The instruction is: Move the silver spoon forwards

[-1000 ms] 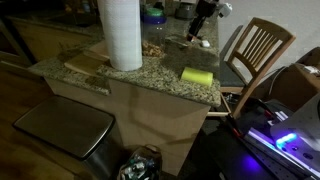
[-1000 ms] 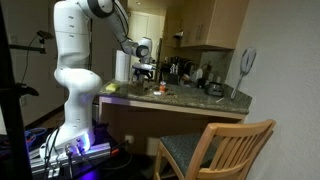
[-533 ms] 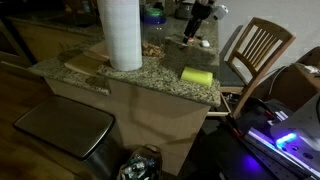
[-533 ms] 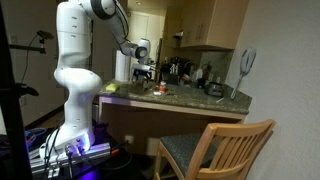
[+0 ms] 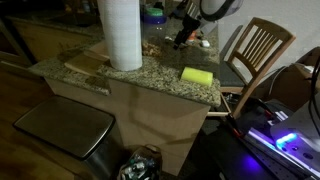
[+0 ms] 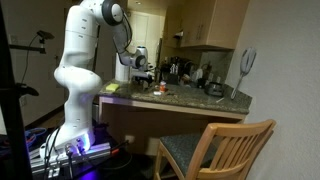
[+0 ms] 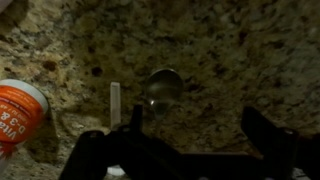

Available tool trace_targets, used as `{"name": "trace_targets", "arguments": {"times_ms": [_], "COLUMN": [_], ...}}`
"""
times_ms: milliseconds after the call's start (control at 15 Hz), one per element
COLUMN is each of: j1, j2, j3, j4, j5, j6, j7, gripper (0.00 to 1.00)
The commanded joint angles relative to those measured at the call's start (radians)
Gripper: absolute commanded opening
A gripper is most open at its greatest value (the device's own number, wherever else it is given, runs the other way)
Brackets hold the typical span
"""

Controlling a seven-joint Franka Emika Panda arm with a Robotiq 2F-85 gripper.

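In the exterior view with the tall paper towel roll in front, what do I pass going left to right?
Grey metal bin lid → white paper towel roll → yellow sponge → wooden chair.

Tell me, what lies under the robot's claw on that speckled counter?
The wrist view shows a silver spoon lying on the counter below the open gripper, its round bowl visible. An orange-and-white tub sits to the side. A dark finger seems to cover part of the handle.
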Motion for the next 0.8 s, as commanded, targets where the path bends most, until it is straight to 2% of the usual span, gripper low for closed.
{"name": "trace_targets", "arguments": {"times_ms": [0,67,267,400,467,733], "j1": [-0.013,-0.016,-0.018,-0.022,-0.022,-0.021], "j2": [0.054,0.025,0.038,0.044,0.045,0.033], "j3": [-0.017,0.005,-0.002,0.008,0.012,0.019], "j4": [0.007,0.002,0.004,0.002,0.000,-0.003], "j5": [-0.103,-0.068,-0.081,-0.052,-0.042,-0.036], "j6": [0.063,0.024,0.041,0.033,0.031,0.015], "j7": [0.102,0.070,0.089,0.073,0.070,0.070], "gripper": [1.00,1.00,1.00,1.00,0.81,0.52]}}
